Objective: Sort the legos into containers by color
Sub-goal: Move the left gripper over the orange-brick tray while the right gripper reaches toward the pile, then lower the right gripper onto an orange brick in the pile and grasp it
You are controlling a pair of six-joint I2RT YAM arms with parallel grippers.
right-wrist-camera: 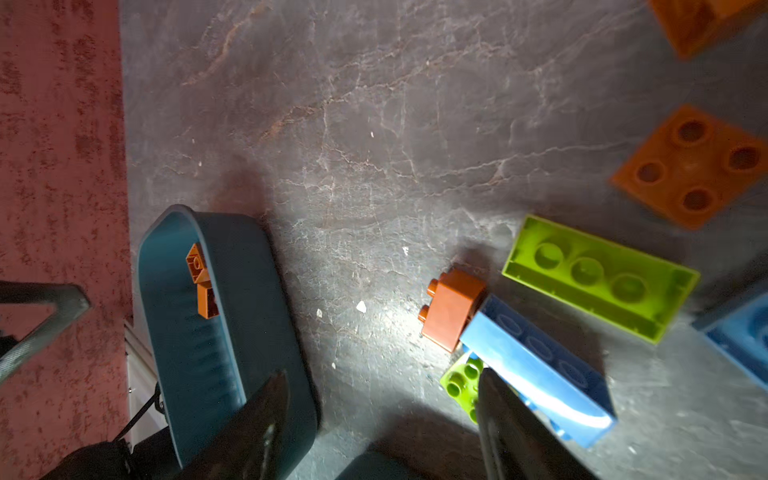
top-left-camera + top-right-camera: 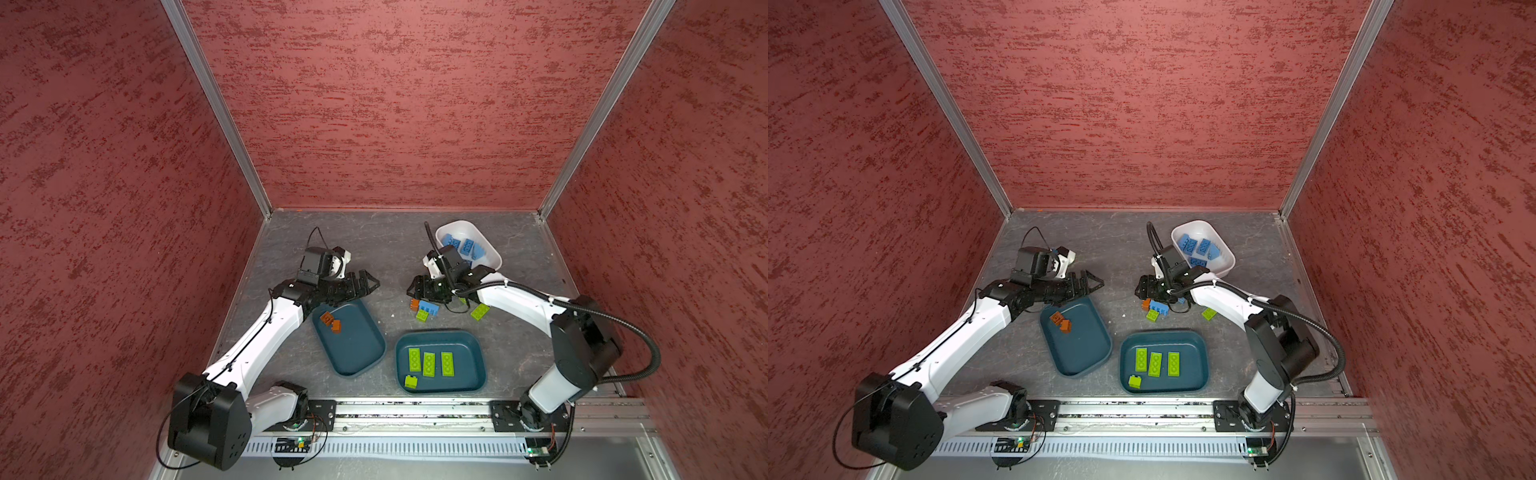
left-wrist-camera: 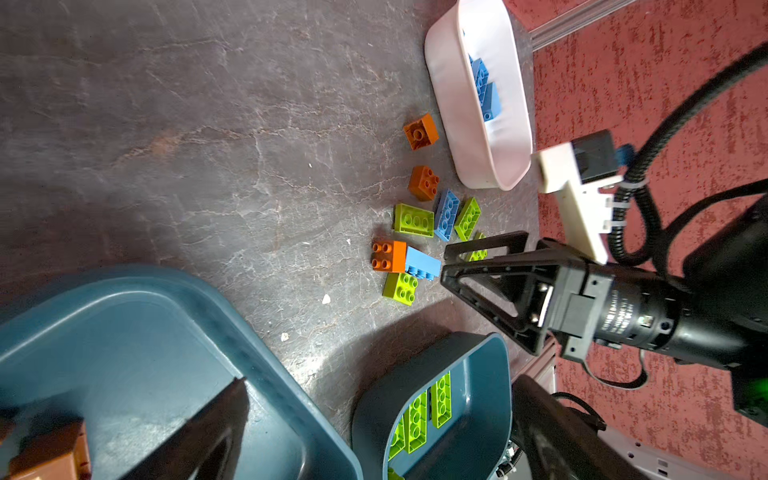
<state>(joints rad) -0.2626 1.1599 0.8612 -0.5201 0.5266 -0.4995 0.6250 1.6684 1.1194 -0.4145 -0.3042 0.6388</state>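
Three tubs stand on the grey desk [image 2: 365,245]. The white tub [image 2: 490,259], far on the right, holds a heap of blue bricks [image 2: 463,246]. The left teal tub [image 2: 357,345] holds two orange-brown bricks [image 2: 330,322], touching each other at its far end. The right teal tub [image 2: 465,374] holds three long lime bricks [image 2: 429,363] lying flat side by side and one short lime brick [image 2: 411,381] near its front rim.

Between the white tub and the right teal tub lies a loose cluster. A loose orange-brown brick [image 3: 388,256] lies on its side, butted against a long blue brick [image 3: 422,266]. A loose lime brick [image 3: 401,288] touches the blue one. Other loose bricks [image 3: 447,215] in orange-brown, lime and blue lie just beyond.

The left gripper [image 2: 368,282] hovers over the far rim of the left teal tub, jaws spread wide and empty. The right gripper [image 1: 382,374] is low over the cluster, jaws partly apart with only bare desk between them. One finger [image 1: 503,415] covers part of the long blue brick, though whether it touches is hard to tell from here.
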